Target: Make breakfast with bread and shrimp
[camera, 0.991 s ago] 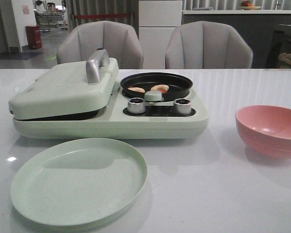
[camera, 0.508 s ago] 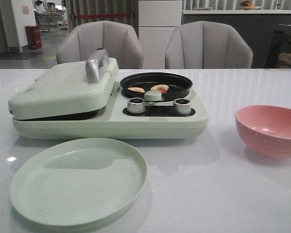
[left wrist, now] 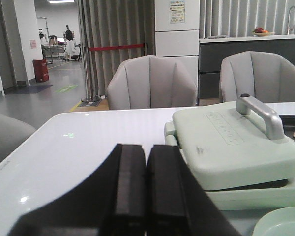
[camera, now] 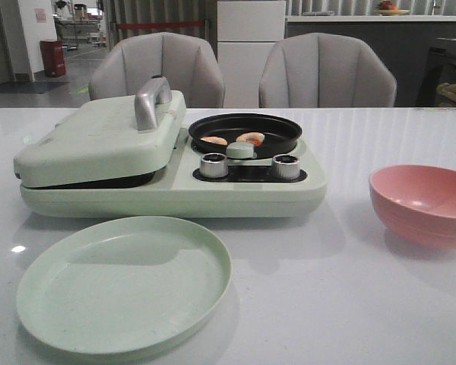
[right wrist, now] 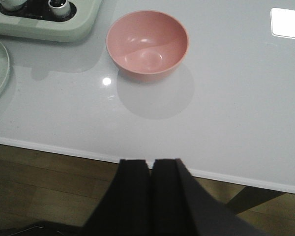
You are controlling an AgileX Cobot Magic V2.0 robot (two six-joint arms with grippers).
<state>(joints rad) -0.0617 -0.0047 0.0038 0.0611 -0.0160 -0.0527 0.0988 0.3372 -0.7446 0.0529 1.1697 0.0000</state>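
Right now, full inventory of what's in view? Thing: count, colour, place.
cooker: 1, pale green, table centre-left, lid shut
pan: 1, black, on cooker's right side
shrimp: 2, pink-orange, in pan
knobs: 2, silver, cooker front
plate: 1, pale green, in front of cooker
bowl: 1, pink, table right
chairs: 2, grey, behind table
bread: none visible
left gripper: shut, holding nothing
right gripper: shut, holding nothing

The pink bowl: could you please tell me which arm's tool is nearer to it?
Right. The right tool hangs at the table's near edge with the pink bowl just ahead; the left tool is left of the closed griddle lid, on the near side.
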